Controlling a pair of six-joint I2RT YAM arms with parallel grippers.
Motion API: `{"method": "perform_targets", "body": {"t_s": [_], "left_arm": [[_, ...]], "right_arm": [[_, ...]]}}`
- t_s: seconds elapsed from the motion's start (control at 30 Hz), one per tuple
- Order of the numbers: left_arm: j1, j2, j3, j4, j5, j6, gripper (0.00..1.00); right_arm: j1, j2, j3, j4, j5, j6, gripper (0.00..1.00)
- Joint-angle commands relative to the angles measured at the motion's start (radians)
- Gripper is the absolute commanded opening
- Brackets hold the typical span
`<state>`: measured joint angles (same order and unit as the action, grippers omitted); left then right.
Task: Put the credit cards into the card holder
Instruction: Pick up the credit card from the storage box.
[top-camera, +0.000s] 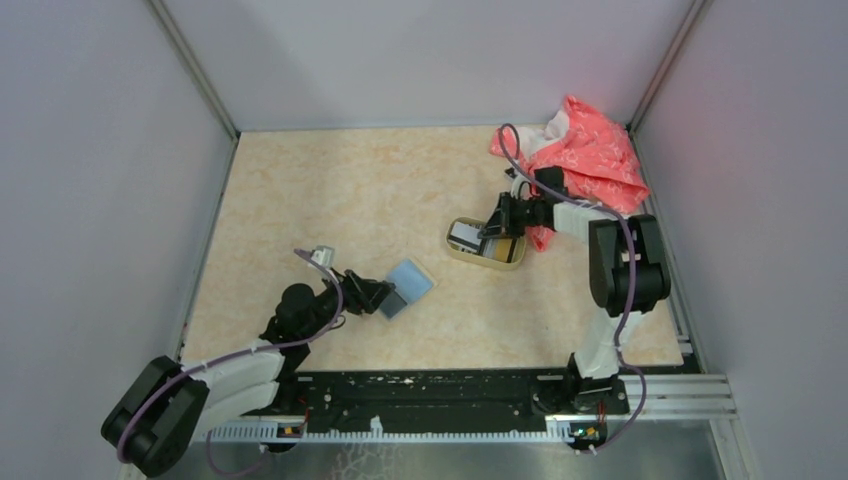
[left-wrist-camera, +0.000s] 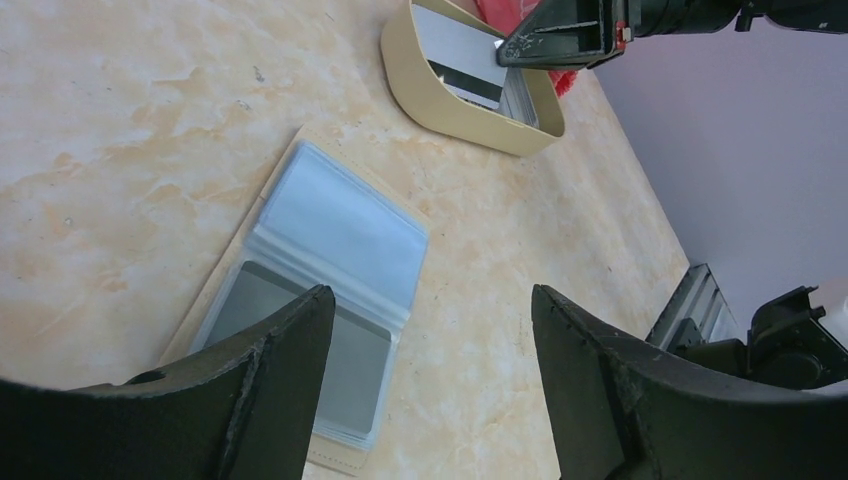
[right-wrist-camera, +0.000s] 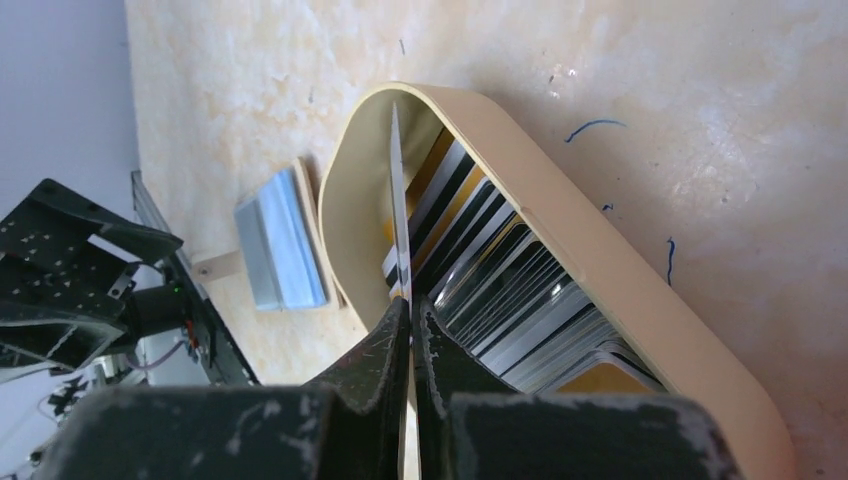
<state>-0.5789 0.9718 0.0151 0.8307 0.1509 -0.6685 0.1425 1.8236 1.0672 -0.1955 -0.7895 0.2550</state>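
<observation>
Right gripper (right-wrist-camera: 410, 305) clamps one credit card (right-wrist-camera: 397, 200) edge-on inside the dish (right-wrist-camera: 560, 250); best to lift it straight up, clearing the rim, before heading for the card holder (left-wrist-camera: 335, 235).

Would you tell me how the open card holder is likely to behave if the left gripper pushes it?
The card holder lies flat and thin on the smooth table, so it would probably slide rather than tip. Its glossy clear sleeves look soft, so likely floppy and slippery.

Left jaws apart, right jaws pinched
</observation>
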Motion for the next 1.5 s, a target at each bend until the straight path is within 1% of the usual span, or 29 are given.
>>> {"method": "perform_targets", "body": {"t_s": [0.0, 0.07, 0.2, 0.37, 0.47, 0.53, 0.67, 0.77, 0.83, 0.97, 1.13, 1.23, 1.37, 1.47], "left_arm": [[-0.010, -0.006, -0.010, 0.078, 0.070, -0.006, 0.79], [-0.010, 0.019, 0.000, 0.122, 0.115, -0.016, 0.80], [-0.016, 0.086, 0.039, 0.216, 0.197, -0.046, 0.81], [-0.018, 0.172, 0.049, 0.398, 0.213, -0.112, 0.81], [-0.018, 0.229, 0.053, 0.532, 0.210, -0.152, 0.81], [-0.019, 0.256, 0.064, 0.604, 0.207, -0.164, 0.81], [-0.029, 0.284, 0.110, 0.637, 0.181, -0.121, 0.81], [-0.040, 0.320, 0.153, 0.679, 0.178, -0.086, 0.81], [-0.043, 0.354, 0.184, 0.712, 0.181, -0.082, 0.81], [-0.045, 0.427, 0.238, 0.782, 0.197, -0.098, 0.80], [-0.048, 0.500, 0.284, 0.876, 0.234, -0.114, 0.78], [-0.048, 0.514, 0.304, 0.915, 0.281, -0.123, 0.74], [-0.049, 0.504, 0.309, 0.932, 0.324, -0.125, 0.70], [-0.049, 0.492, 0.311, 0.930, 0.347, -0.118, 0.69]], "right_arm": [[-0.053, -0.074, -0.039, 0.133, -0.125, 0.051, 0.00], [-0.069, -0.098, -0.045, 0.153, -0.174, 0.053, 0.00], [-0.086, -0.137, -0.046, 0.147, -0.211, 0.024, 0.00], [-0.101, -0.206, -0.072, 0.187, -0.272, 0.036, 0.00], [-0.101, -0.248, -0.108, 0.306, -0.359, 0.105, 0.00], [-0.099, -0.284, -0.146, 0.419, -0.419, 0.176, 0.00], [-0.084, -0.354, -0.215, 0.683, -0.499, 0.350, 0.00], [-0.040, -0.402, -0.251, 0.860, -0.530, 0.445, 0.00], [-0.009, -0.431, -0.262, 0.921, -0.543, 0.478, 0.00], [0.042, -0.454, -0.268, 0.985, -0.568, 0.515, 0.00], [0.095, -0.430, -0.292, 1.214, -0.600, 0.676, 0.00], [0.115, -0.416, -0.290, 1.225, -0.601, 0.683, 0.00], [0.119, -0.412, -0.286, 1.161, -0.598, 0.629, 0.00], [0.127, -0.419, -0.279, 1.078, -0.586, 0.575, 0.00]]}}
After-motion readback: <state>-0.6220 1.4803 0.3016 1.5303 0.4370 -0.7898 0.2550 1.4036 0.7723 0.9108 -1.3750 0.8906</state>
